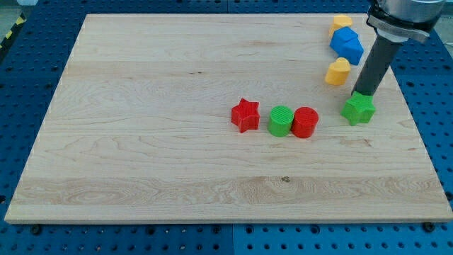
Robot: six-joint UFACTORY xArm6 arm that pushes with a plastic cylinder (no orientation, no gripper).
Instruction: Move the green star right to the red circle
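The green star (359, 109) lies at the view's right on the wooden board (141, 106). The red circle (305, 122) is a short cylinder near the board's middle, to the star's left and a little lower. A green circle (281, 120) touches the red circle's left side. My tip (364, 93) comes down from the view's top right and sits at the star's top edge, touching or nearly touching it.
A red star (245, 115) lies left of the green circle. Above the green star are a yellow block (337, 71), a blue block (347, 44) and another yellow block (342, 22). The board's right edge is close to the green star.
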